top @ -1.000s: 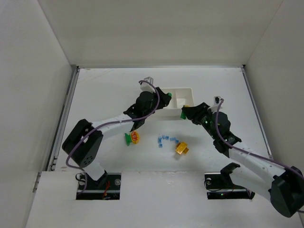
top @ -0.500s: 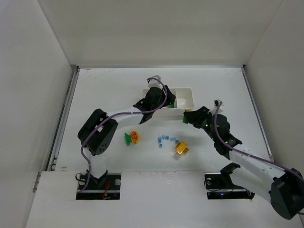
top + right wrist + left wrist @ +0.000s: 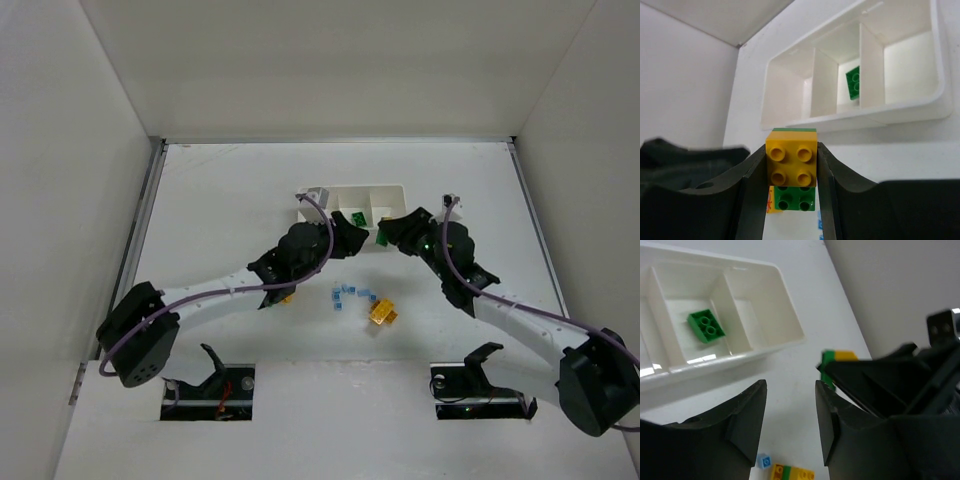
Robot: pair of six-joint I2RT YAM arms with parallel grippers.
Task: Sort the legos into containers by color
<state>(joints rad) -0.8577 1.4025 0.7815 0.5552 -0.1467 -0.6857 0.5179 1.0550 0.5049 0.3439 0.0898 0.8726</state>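
Observation:
The white tray [image 3: 400, 190] of three containers stands at mid-table. A green lego [image 3: 357, 217] lies in the middle container [image 3: 706, 326], also seen from the right wrist [image 3: 854, 82]. My left gripper [image 3: 790, 390] hovers just in front of the tray [image 3: 785, 335], open with nothing between its fingers. My right gripper [image 3: 791, 165] is shut on a yellow lego stacked on a green one [image 3: 791, 157], held close to the tray's front wall [image 3: 865, 117] and beside the left gripper [image 3: 352, 238].
Several small blue legos [image 3: 350, 293] lie in a loose row in front of the tray. A yellow brick [image 3: 382, 313] sits just right of them. A yellow-and-green piece [image 3: 792, 473] and a blue brick [image 3: 764, 460] lie below the left fingers.
The left gripper pulled back from over the tray to its front side, and a green lego now lies in the middle container. The right gripper edged toward the tray with its stack.

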